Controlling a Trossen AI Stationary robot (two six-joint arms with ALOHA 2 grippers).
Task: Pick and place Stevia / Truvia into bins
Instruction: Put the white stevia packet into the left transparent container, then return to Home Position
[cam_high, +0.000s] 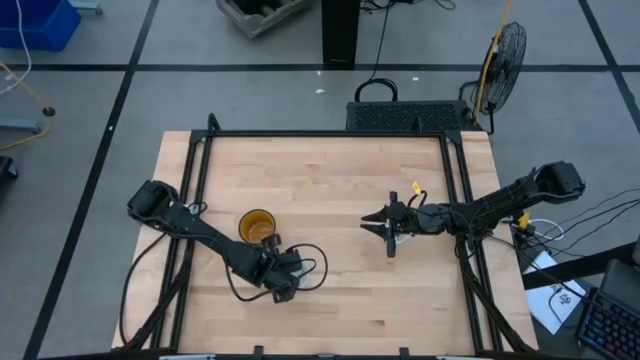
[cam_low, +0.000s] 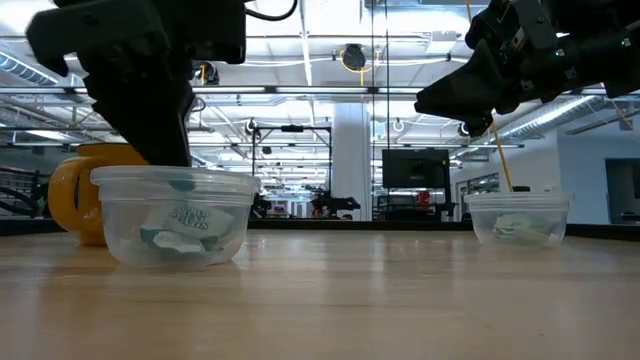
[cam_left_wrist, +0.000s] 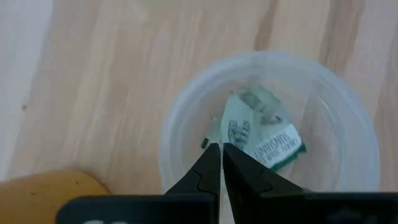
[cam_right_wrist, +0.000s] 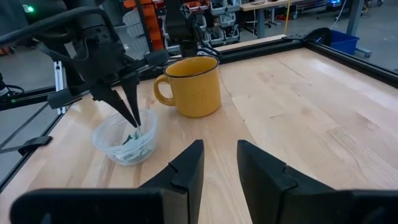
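Two clear cups hold pale green and white sachets. The left cup (cam_low: 175, 215) stands near the amber mug (cam_high: 257, 226); it also shows in the left wrist view (cam_left_wrist: 267, 124) and the right wrist view (cam_right_wrist: 124, 140). The right cup (cam_low: 517, 217) stands toward the table's right. My left gripper (cam_left_wrist: 219, 152) points down into the left cup, shut on a crumpled sachet (cam_left_wrist: 239, 127). My right gripper (cam_right_wrist: 217, 165) is open and empty, above the right cup (cam_low: 450, 100). No sachet shows loose on the table. My left gripper pinches the near edge of a crumpled sachet (cam_left_wrist: 225, 138) between its two fingertips. The fingers come from above, slanting down into the left cup. The sachet stands tilted below the tips, its far end on the other sachets in the cup.
The amber mug (cam_right_wrist: 193, 87) stands on the table just beyond the left cup, close to my left arm. A black frame (cam_high: 330, 133) runs round the wooden table (cam_high: 330, 180). Bare wood lies between the two cups.
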